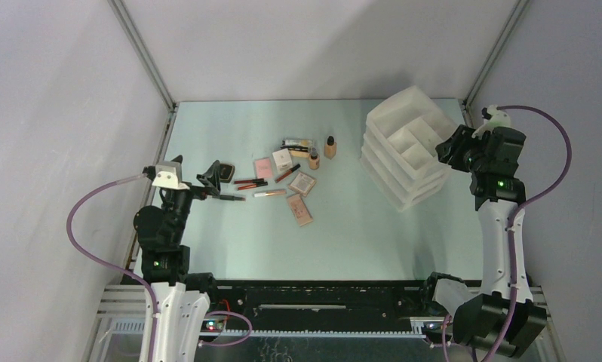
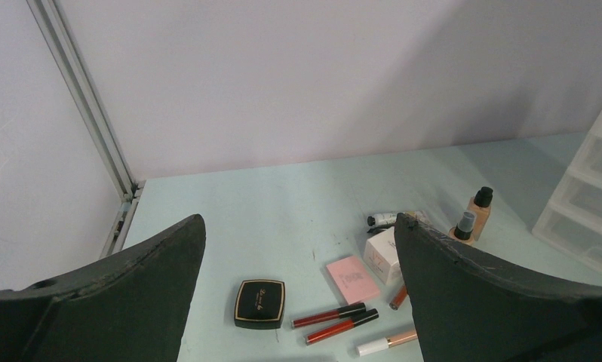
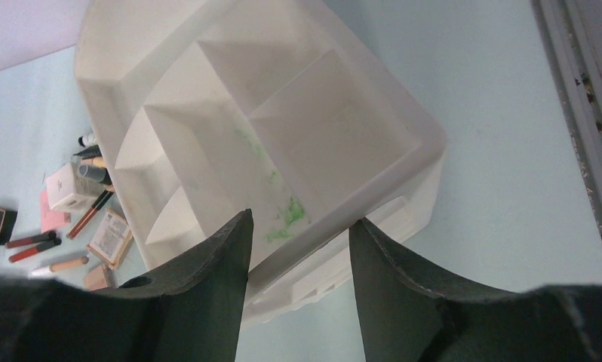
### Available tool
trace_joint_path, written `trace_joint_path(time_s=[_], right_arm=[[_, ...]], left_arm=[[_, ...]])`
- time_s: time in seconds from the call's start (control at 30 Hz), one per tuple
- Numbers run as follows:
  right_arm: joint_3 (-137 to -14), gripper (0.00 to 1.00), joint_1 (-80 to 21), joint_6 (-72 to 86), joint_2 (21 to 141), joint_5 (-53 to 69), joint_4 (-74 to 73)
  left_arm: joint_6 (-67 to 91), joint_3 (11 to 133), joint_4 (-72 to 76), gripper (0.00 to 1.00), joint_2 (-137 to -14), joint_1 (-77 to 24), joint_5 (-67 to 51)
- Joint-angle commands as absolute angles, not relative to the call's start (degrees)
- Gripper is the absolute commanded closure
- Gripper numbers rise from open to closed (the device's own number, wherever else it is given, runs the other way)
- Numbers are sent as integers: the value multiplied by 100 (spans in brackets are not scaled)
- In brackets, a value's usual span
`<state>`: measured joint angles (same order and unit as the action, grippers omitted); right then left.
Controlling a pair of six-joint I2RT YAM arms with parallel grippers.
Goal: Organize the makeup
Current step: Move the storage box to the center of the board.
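The pale green table (image 1: 358,234) gives you the most open room across its near half, from 4 to 8 o'clock in the top view. Nothing lies there between the arm bases and the makeup.

The white drawer organizer (image 1: 407,147) sits at 2 o'clock, close to the table's right edge and the back corner post (image 1: 471,94). The gap on that side is tight.

Your right gripper (image 1: 449,151) is at the organizer's 3 o'clock side. In the right wrist view its jaws stand partway apart with the organizer's near rim (image 3: 305,234) in the gap. You cannot tell whether the fingers are touching it. Only this view shows a green smear (image 3: 283,215) on a compartment floor.

Your left gripper (image 1: 221,185) hangs at 9 o'clock, spread wide and holding nothing.

The makeup is clustered just past centre, toward 11 o'clock and well apart from the organizer:
- Two foundation bottles (image 1: 330,146) stand upright at the back of the cluster.
- A small white box (image 1: 282,158) is beside a pink palette (image 1: 262,167).
- Two beige palettes (image 1: 302,182) lie nearer you.
- Two red lip pencils (image 1: 250,183) and a white-capped tube (image 1: 270,194) lie flat at the cluster's 8 o'clock.
- The black square compact (image 2: 259,302) is plain in the left wrist view, just left of the pencils. From above, the left gripper covers at most its edge.
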<state>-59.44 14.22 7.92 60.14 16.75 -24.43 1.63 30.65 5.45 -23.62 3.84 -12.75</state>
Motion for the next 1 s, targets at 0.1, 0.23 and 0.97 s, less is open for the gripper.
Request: trace_joint_path(time_s=[0.1, 0.23, 0.97], right_arm=[[-6338, 43, 1372, 233, 6345, 2650, -2801], [-6620, 42, 1371, 175, 6600, 2943, -3014], [-7064, 14, 1093, 567, 6669, 2256, -3577]], left_arm=[[135, 2934, 648, 0, -2415, 433, -1559], [69, 2990, 536, 0, -2495, 431, -1757], [-139, 3305, 80, 0, -3044, 428, -2329]])
